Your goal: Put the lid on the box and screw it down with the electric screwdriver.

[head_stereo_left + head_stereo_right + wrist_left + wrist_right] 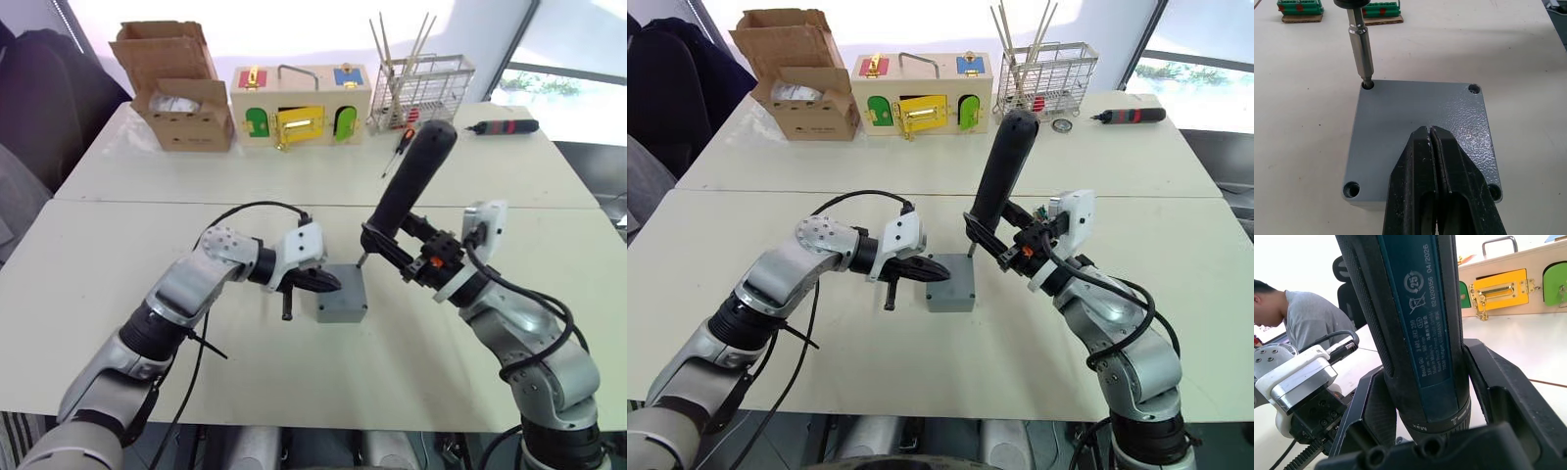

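**A:** Right gripper [407,257] is clamped round the lower barrel of the electric screwdriver [411,181]; in the right wrist view we see both fingers [1501,387] hugging the body. Tool leans, top end tilted away toward the far side of the table [118,294].

**B:** And the left?

**A:** Left gripper [323,282] has its jaws pressed together with nothing between them, tips resting on the lid [1420,115] from the near-left edge. We're using it as a hold-down.

**B:** Where's the box?

**A:** Box [342,304] sits mid-table between both arms, lid already on and square to it as far as we can tell. Bit [1361,49] is down at the far-left corner hole [1368,84]; three other corner holes are visible in the left wrist view. We can't tell if a screw is seated in any of them.

**B:** So, driving the first corner. What matters?

**A:** We judge three things. Bring the tool closer to upright over the hole, since a leaning bit may cam out or cross-thread. Keep the left tips pressing down so the lid doesn't rotate or lift under torque. Push straight along the bit, lightly.

**B:** Risk?

**A:** Box skidding on the smooth table if side load builds. Hold-down sits off-centre, so we watch for the far corner lifting.
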You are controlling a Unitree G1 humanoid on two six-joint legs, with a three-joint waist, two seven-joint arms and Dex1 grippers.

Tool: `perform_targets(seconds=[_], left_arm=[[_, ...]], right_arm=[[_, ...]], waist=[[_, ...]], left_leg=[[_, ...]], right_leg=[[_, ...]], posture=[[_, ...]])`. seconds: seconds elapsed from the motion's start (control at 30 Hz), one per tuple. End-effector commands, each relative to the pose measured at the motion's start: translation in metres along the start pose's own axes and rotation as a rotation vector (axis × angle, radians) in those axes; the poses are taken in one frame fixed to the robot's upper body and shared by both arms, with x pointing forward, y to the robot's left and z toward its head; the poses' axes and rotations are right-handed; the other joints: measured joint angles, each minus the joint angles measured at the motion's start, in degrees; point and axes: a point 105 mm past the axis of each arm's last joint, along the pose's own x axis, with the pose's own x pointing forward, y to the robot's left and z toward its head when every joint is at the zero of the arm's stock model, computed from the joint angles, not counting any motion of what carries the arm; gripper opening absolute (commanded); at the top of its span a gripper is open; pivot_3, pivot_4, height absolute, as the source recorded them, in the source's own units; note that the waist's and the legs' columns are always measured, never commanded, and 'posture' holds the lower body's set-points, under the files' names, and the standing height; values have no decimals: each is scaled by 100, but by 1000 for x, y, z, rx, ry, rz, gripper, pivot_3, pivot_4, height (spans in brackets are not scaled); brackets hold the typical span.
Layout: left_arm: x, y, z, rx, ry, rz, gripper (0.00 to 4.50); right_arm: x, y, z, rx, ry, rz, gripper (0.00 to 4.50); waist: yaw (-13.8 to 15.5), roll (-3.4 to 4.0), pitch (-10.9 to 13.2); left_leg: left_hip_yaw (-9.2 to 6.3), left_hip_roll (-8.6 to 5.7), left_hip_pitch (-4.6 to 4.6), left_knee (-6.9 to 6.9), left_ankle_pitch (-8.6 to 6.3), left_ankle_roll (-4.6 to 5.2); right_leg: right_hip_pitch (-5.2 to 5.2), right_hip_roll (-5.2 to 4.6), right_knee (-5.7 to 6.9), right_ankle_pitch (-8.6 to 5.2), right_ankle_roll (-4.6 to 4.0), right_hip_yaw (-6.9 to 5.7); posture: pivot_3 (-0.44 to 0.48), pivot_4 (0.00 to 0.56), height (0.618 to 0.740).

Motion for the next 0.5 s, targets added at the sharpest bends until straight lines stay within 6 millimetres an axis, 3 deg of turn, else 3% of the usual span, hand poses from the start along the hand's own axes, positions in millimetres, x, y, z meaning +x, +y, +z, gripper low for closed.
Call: perform_targets(seconds=[0.03, 0.5], left_arm=[[4, -4, -8, -15, 29, -15, 0], [3, -2, -17, -25, 49, 15, 0]], right_arm=[[3, 14, -30, 78, 105, 68, 1873], [10, 16, -44, 49, 173, 90, 1873]], waist=[[2, 1, -7], [6, -6, -46]], left_leg=[[-1, 0, 0, 0, 0, 0], [-3, 0, 6, 0, -5, 8]], right_leg=[[0, 0, -1, 0, 0, 0], [9, 0, -4, 0, -1, 0]], posture=[[0, 150, 735], [0, 150, 735]])
